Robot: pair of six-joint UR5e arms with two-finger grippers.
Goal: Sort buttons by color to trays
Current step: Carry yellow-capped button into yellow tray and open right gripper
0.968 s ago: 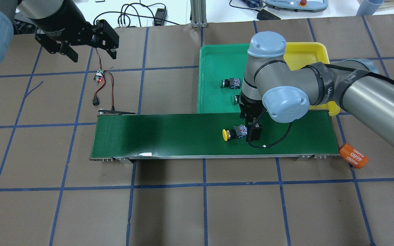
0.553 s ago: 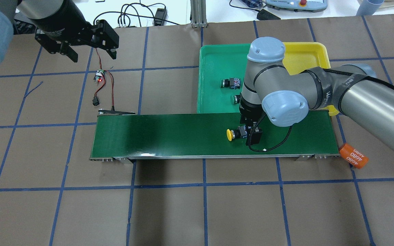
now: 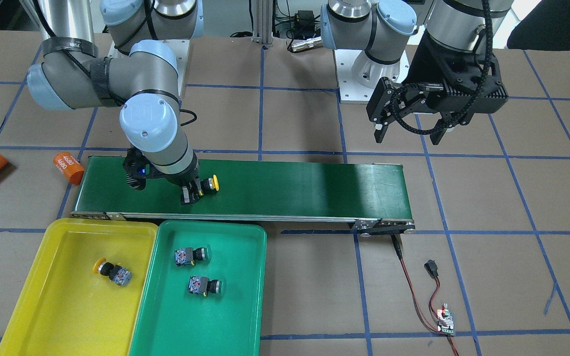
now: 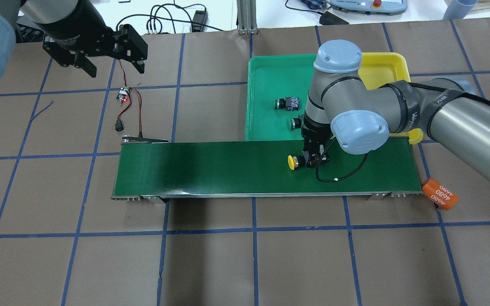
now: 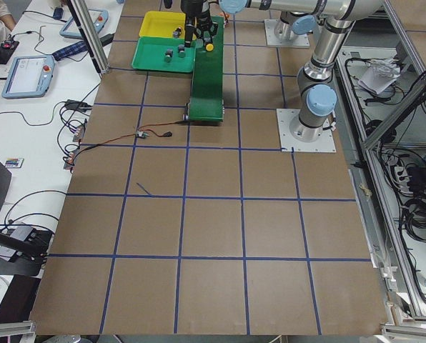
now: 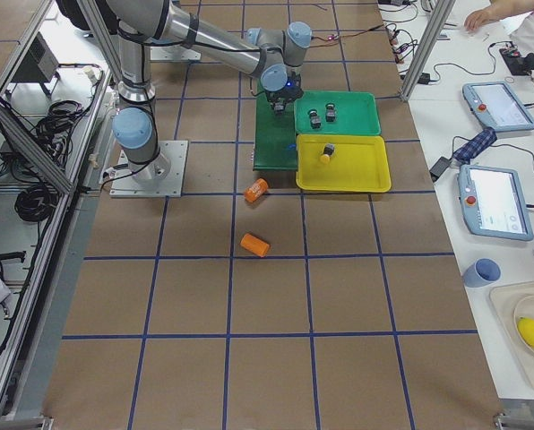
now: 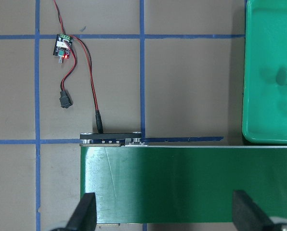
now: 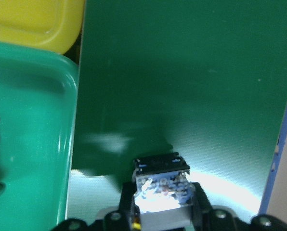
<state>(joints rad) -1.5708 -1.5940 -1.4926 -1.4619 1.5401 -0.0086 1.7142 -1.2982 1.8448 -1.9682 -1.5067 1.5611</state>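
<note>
You have an orange cylinder (image 4: 440,194) marked 4680 beside the conveyor belt (image 4: 219,168). The yellow button (image 4: 297,162) lies on the belt, long axis along it, cap toward the robot's left. The right gripper (image 4: 311,159) clamps its block end (cap sticks out). The left gripper (image 4: 115,66) hangs spread wide.

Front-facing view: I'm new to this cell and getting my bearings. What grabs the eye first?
The right gripper clamps a yellow button on the dark green conveyor belt. Nearer the camera, the yellow tray holds a second yellow button and the green tray two green buttons. The left gripper hangs open at upper right.
</note>
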